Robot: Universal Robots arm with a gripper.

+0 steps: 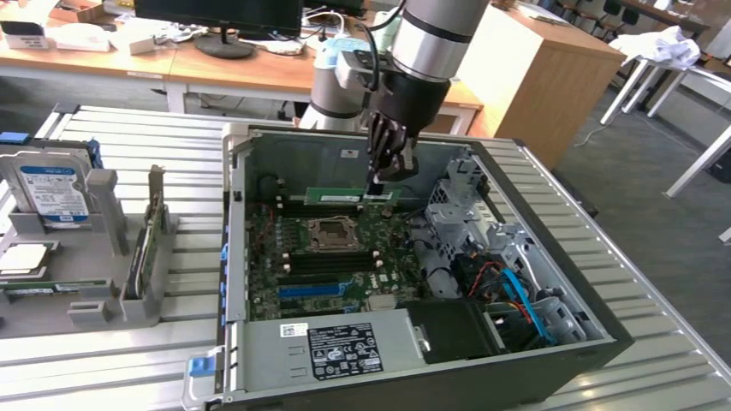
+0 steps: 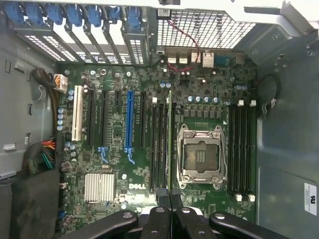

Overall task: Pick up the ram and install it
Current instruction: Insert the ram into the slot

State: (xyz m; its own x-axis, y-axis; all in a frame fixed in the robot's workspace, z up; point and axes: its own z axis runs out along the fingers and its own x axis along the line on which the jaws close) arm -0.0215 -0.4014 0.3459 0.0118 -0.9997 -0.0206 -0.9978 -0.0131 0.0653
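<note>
Arm is down inside the open case [image 1: 236, 223], and the gripper [image 1: 383, 181] is clenched on the ram [image 1: 341, 198], pinching it at the end toward the exterior view's right. The green stick stands on edge with its white label facing the camera. It runs level across the board, just behind the CPU socket [image 1: 331, 231].

From the wrist, the gripper [image 2: 170, 198] shows two dark fingers [image 2: 160, 195] pressed tight together on the near end of the ram [image 2: 169, 144]. The ram is seen edge-on here, a thin green line. It lines up along the black memory slots [image 2: 158, 144], right beside the CPU socket [image 2: 201, 157], with more black slots [image 2: 240, 149] on the socket's far side. It is still held above the board, not in a slot.

Elsewhere on the motherboard [image 2: 84, 159] there is a long blue slot [image 2: 130, 119], a white slot [image 2: 77, 113] and a ribbed silver heatsink [image 2: 99, 187]. In the exterior view the power supply [image 1: 331, 347] sits at the near end of the case. Off at the exterior view's left a hard drive [image 1: 51, 193] stands upright in a grey rack [image 1: 103, 282] on the slatted table [image 1: 115, 351], well apart from the arm.
</note>
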